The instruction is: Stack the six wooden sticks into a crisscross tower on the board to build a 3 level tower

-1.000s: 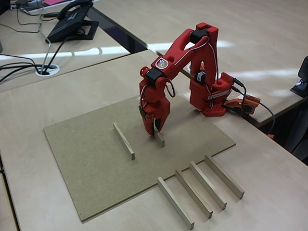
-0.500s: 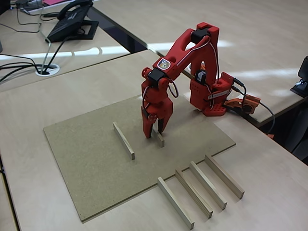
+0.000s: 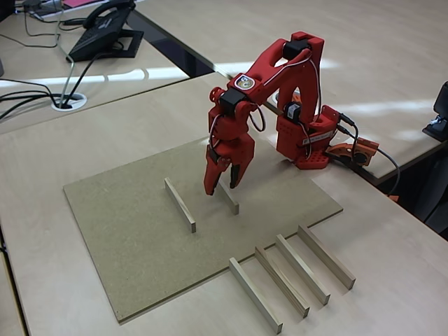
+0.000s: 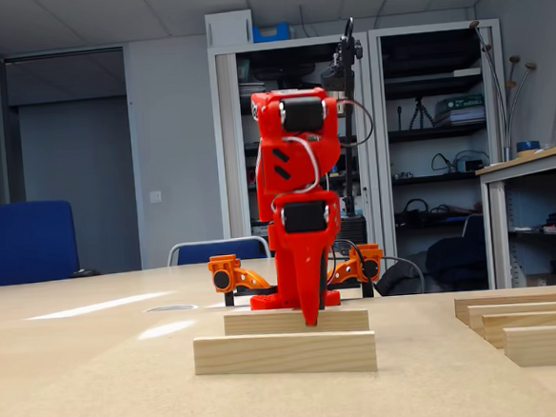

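Fingers [image 3: 224,183] apart above stick [image 3: 228,198] on board [image 3: 126,231].

I see two of the six wooden sticks [image 3: 278,279] standing on edge on the board [image 3: 133,231], a tan speckled sheet darker than the desk. The left stick [image 3: 180,204] and the right stick [image 3: 227,196] run roughly parallel, well apart, forming a bottom level with nothing laid across them. The other four pale square bars lie side by side near the board's corner, all of them on the desk.
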You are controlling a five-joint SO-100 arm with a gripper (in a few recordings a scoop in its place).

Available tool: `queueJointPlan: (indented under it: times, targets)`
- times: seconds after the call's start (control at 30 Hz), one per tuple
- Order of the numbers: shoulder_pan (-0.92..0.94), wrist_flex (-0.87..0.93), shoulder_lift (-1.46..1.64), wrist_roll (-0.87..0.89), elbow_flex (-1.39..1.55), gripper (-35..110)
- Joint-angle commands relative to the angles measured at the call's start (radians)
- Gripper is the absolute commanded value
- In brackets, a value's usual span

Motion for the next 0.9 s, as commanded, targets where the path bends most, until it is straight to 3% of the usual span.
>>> queueJointPlan:
  times: [0.0, 0.2, 0.4, 0.63, 0.87]
  targets:
    - [-0.044, 0.054, 0.094, 0.021, -0.071, 25]
    - [-0.158, 0.132, 0.213, 0.130, -0.117, 27]
    - [-0.417, 0.143, 0.278, 0.364, -0.129, 27]
    - [-0.693, 0.031, 0.183, 0.638, -0.137, 26]
    - [-0.824, -0.089, 0.025, 0.779, -0.193, 25]
